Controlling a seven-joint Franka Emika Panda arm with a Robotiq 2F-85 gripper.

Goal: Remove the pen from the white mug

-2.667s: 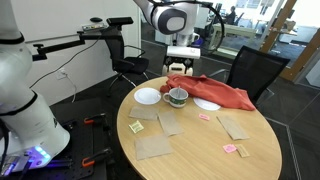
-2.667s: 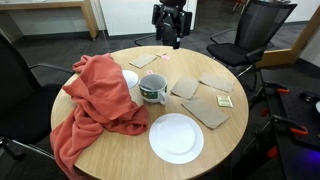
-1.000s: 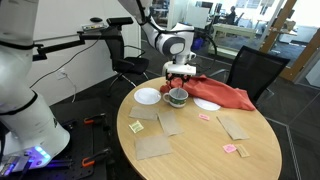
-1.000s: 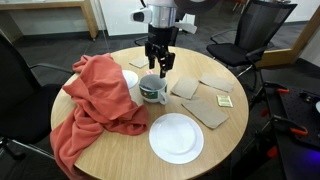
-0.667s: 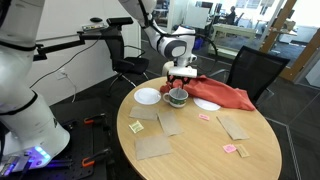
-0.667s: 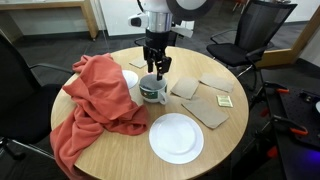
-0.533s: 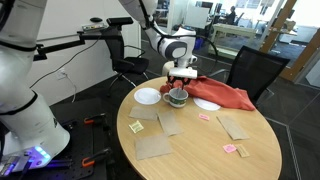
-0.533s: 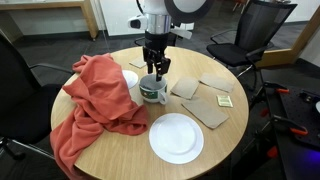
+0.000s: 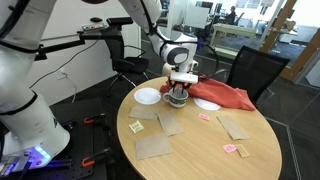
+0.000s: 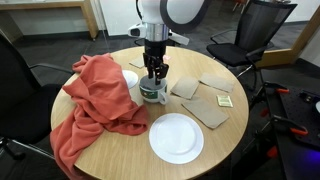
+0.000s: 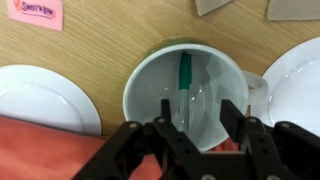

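Over white mug [image 11: 140, 80] — hand [image 11: 197, 108] vertical, agape

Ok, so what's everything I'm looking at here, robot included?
table: one, round, wood, under everything
mug: one, white, mid-table between the plates
pen: one, green, lying inside the mug
cloth: one, red, heaped beside the mug and hanging over the table edge
plates: two, white, either side of the mug
brown squares: four, flat, spread on the table
pink packets: at least two, small, scattered on the table
yellow packet: one, near the table edge
chairs: several, black, around the table
arm: one, white, reaching down over the mug
claw: one, black, open, right above the mug
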